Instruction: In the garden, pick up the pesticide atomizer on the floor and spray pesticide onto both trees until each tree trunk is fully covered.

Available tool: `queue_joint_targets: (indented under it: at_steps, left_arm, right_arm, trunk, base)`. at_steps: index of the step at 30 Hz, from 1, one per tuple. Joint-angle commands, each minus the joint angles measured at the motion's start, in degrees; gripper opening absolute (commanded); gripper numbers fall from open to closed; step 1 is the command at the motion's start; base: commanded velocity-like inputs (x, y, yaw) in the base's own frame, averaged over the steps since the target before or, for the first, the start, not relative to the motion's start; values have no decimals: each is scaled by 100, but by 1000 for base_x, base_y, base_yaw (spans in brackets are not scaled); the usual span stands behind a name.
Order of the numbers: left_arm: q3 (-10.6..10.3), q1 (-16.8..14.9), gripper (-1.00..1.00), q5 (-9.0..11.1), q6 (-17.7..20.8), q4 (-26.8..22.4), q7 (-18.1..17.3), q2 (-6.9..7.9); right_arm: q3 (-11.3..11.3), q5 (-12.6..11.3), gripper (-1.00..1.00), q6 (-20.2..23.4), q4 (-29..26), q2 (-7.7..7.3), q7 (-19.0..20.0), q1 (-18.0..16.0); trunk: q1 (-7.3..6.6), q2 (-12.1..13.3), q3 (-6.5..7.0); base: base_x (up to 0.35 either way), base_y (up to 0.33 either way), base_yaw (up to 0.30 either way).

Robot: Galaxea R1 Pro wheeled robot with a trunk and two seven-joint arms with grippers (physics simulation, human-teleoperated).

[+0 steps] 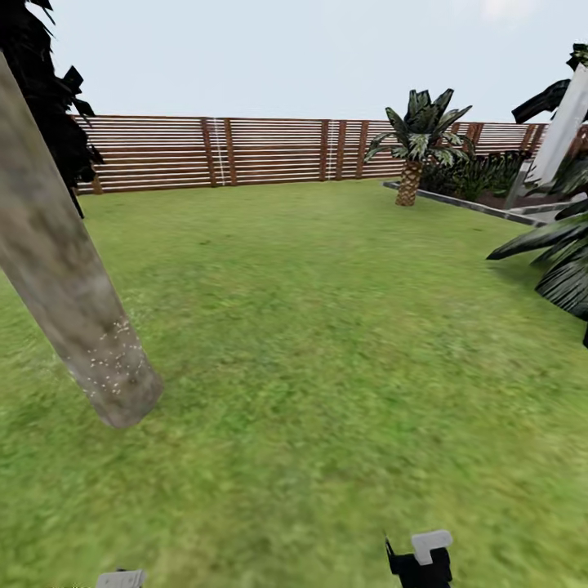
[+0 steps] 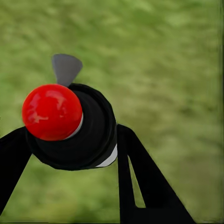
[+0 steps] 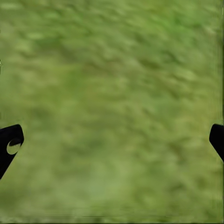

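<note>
In the garden, my left gripper (image 2: 70,149) clamps the pesticide atomizer (image 2: 70,123), my right gripper (image 3: 112,140) hangs wide and empty over grass; white specks dot only the tree trunk (image 1: 61,269) base, so I should aim higher.

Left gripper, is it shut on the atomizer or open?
Shut on it: the left gripper has black fingers pressed against both sides of the pesticide atomizer.
</note>
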Motion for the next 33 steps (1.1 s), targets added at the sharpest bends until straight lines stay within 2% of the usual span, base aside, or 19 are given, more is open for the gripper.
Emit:
queue_joint_targets:
  at_steps: [1,10,17,24,33]
  left_arm:
    - [54,-1,-100,-58,-19,3,-16,1]
    - [46,-1,-100,-61,-21,11,-16,-7]
    - [44,0,-100,-66,-16,11,-75,-19]
    - [45,1,-100,-65,-13,11,-22,-187]
    - [49,7,-100,-58,-22,11,-65,-197]
  right_arm:
    - [37,42,100,-8,20,15,-53,-5]
    - [33,42,100,-8,36,30,-59,-5]
    - [37,42,100,-8,42,30,-60,-5]
    - [36,42,100,-8,42,30,-62,-5]
    - [37,42,100,-8,42,30,-57,-5]
  trunk:
    - [-4,-2,-4]
    - [-4,-2,-4]
    - [-4,-2,-4]
    - [-4,-2,-4]
    - [-4,-2,-4]
  base:
    - [-306,203,-300]
    - [-268,201,-300]
    - [-5,2,-300]
    - [0,0,-300]
    - [0,0,-300]
